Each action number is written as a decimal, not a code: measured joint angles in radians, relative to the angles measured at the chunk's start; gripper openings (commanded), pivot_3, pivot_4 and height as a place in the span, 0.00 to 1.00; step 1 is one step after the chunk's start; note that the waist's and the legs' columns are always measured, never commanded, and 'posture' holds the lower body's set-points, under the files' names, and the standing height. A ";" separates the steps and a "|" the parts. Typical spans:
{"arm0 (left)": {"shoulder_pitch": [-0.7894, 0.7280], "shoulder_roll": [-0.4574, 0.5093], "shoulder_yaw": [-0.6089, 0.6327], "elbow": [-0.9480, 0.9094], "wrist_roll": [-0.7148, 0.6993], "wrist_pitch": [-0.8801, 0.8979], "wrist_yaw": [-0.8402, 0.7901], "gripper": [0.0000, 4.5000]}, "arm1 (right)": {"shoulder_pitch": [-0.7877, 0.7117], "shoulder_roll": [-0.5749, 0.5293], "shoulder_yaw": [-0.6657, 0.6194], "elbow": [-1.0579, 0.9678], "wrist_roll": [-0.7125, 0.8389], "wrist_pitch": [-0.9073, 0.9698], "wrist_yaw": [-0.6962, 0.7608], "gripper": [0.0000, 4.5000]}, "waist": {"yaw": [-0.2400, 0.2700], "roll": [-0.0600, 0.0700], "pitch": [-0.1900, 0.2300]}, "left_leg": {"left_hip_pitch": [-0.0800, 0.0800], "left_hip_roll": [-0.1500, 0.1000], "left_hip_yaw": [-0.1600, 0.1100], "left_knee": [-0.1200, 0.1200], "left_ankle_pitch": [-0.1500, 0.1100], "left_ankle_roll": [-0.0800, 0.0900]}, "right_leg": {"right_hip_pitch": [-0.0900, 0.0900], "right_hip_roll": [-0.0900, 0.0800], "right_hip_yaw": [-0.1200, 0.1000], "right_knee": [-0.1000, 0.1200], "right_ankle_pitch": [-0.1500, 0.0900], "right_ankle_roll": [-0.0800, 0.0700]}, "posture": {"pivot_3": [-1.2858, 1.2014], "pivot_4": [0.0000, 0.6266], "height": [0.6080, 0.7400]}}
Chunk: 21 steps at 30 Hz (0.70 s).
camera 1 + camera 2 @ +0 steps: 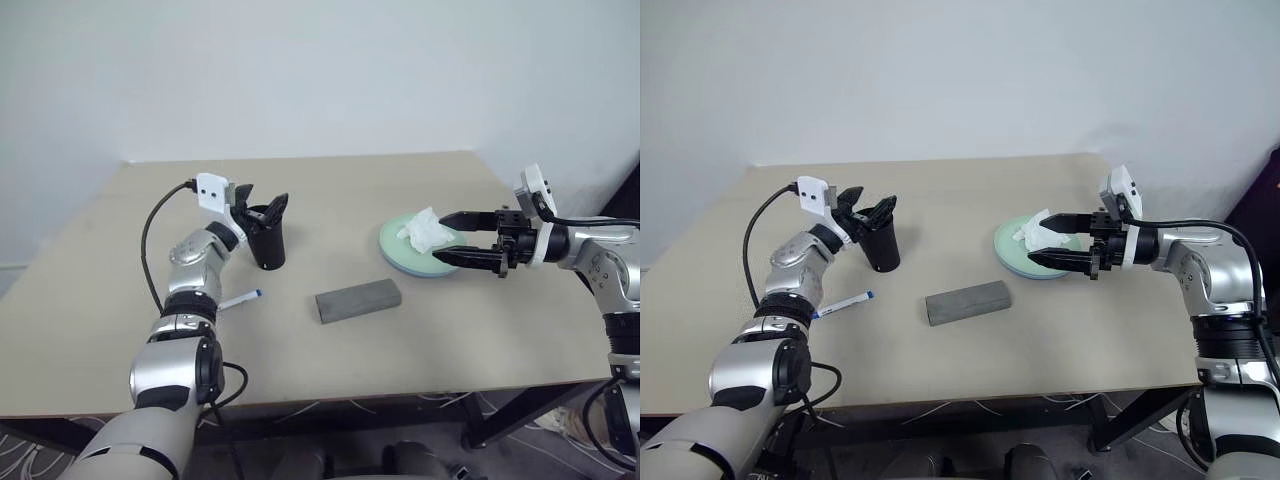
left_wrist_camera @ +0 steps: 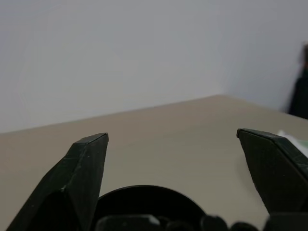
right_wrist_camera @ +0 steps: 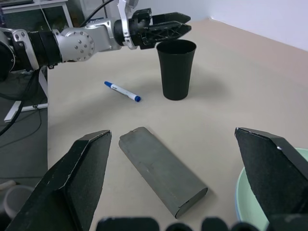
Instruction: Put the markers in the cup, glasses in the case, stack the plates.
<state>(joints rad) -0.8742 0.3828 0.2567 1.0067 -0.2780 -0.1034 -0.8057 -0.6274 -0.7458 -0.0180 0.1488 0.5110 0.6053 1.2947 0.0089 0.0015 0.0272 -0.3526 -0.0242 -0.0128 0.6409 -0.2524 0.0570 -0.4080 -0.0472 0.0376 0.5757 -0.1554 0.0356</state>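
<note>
1. The tan table (image 1: 300, 330) carries everything; I place things from the black cup (image 1: 268, 240), which stands upright on its left half
2. My two stacked plates (image 1: 400, 258), pale green over light blue, lie well to the right of the cup, with a crumpled white tissue (image 1: 424, 228) on top
3. The grey case (image 1: 358, 300) lies closed and flat, nearer to me than the cup and off to its right, between cup and plates
4. My right gripper (image 1: 442, 239) hangs over the plates, far right of the cup, fingers spread wide, grasping nothing
5. My left gripper (image 1: 262, 208) sits right at the cup's rim, fingers parted and released, one on each side of the mouth
6. The blue-capped marker (image 1: 240, 298) lies on the table just left of the cup and nearer me
</note>
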 measured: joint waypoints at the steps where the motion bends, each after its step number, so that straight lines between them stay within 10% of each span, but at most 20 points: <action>1: 0.000 0.013 0.001 -0.029 -0.020 0.043 -0.034 0.99 | -0.001 0.000 0.000 0.001 0.000 -0.001 0.000 0.99 | 0.000 0.000 0.000 | 0.000 0.000 0.000 0.000 0.000 0.000 | 0.000 0.000 0.000 0.000 0.000 0.000 | 0.52 0.00 0.94; 12: 0.052 0.349 -0.259 -0.291 0.079 0.257 -0.558 0.99 | -0.028 0.004 0.005 0.041 -0.004 -0.020 0.012 0.99 | -0.010 0.001 0.000 | 0.001 0.001 0.001 -0.001 0.000 0.000 | 0.000 0.001 0.000 0.000 -0.002 -0.003 | 0.52 0.00 0.94; 21: 0.041 0.392 -0.476 -0.162 0.328 0.097 -0.576 0.99 | -0.032 0.012 0.017 0.044 -0.005 -0.022 0.016 0.99 | -0.006 0.001 0.000 | -0.002 0.005 0.001 0.001 0.000 0.000 | -0.001 0.000 0.000 0.000 -0.002 -0.003 | 0.52 0.00 0.94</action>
<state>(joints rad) -0.8337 0.7748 -0.2192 0.8449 0.0502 -0.0060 -1.3816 -0.6597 -0.7342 -0.0010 0.1929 0.5059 0.5832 1.3105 0.0033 0.0025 0.0269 -0.3544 -0.0194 -0.0122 0.6422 -0.2523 0.0574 -0.4091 -0.0472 0.0375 0.5759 -0.1572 0.0330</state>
